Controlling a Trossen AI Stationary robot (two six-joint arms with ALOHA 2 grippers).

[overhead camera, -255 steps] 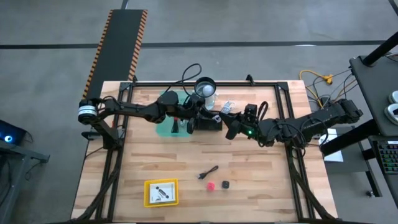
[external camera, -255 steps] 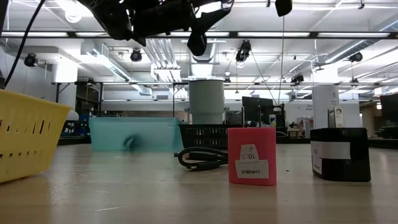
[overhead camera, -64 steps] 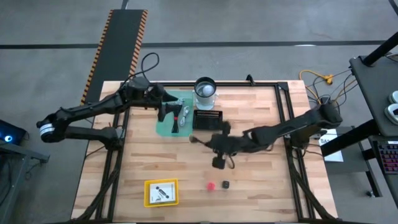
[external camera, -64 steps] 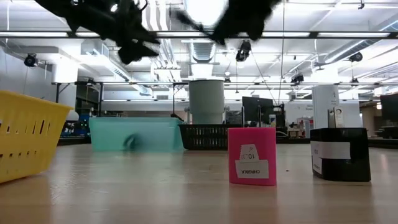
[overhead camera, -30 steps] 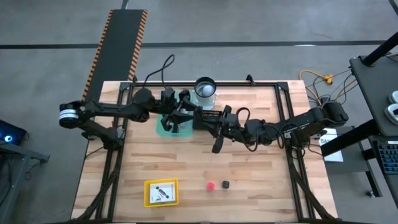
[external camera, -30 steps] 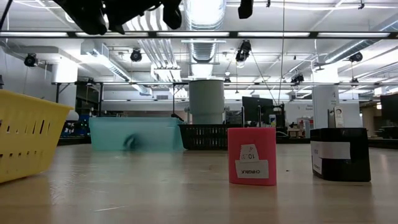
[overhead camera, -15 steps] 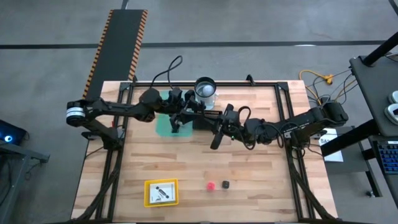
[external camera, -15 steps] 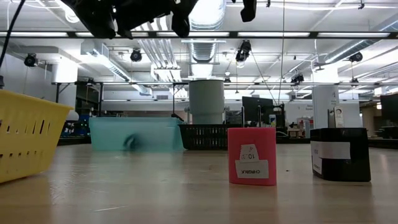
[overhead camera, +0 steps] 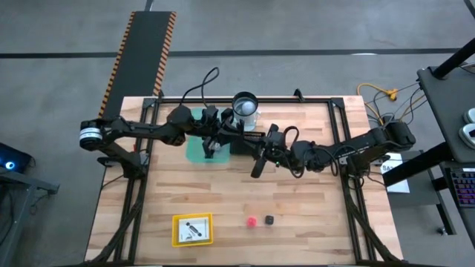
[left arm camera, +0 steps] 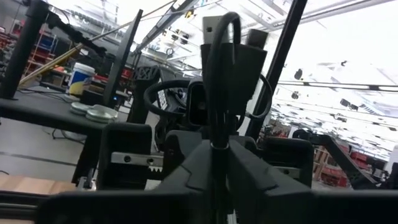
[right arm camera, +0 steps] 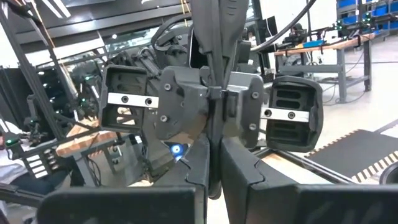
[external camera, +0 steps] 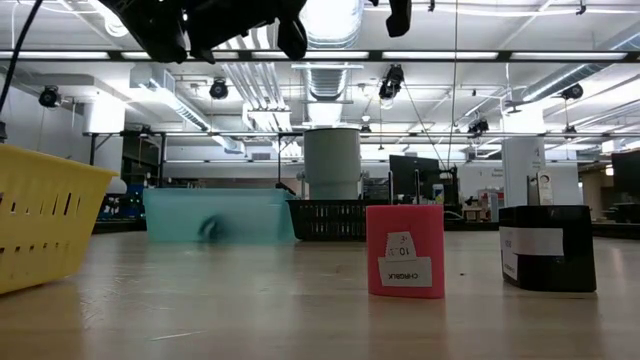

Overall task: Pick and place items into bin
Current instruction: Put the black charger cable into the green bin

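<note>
A thin black cable [left arm camera: 213,112] is up in the air over the far middle of the table, between my two grippers, which face each other. My left gripper [left arm camera: 216,163] reaches in from the table's left [overhead camera: 223,138] and is shut on the cable. My right gripper [right arm camera: 213,155] comes from the right [overhead camera: 256,152] and is shut on it too. A tiny red box [overhead camera: 251,221] and a tiny black cube [overhead camera: 270,220] sit on the wood near the near edge. The yellow bin [overhead camera: 178,239] stands at the near left with a card in it. My left gripper pinches the black cable [left arm camera: 214,140] between its two fingers, coming in roughly level from the table's left. The cable runs up past the fingertips into a loop [left arm camera: 229,22] and is lifted clear of the table. My right gripper pinches the same cable [right arm camera: 210,127] between its two fingers, roughly level from the table's right, close in front of the left gripper's fingers. Which part of the cable it has cannot be told.
At the far middle stand a teal tray [overhead camera: 194,152], a black basket [overhead camera: 252,135] and a grey cylinder [overhead camera: 245,108]. The low view shows the yellow bin [external camera: 40,220], the red box's pink label side [external camera: 405,250] and the black cube [external camera: 546,247]. Bare wood lies between.
My left gripper has moved slightly toward the table's left, facing my right gripper above the black basket. My right gripper has moved toward the table's left and turned. Over the last half second nothing has visibly shifted.
</note>
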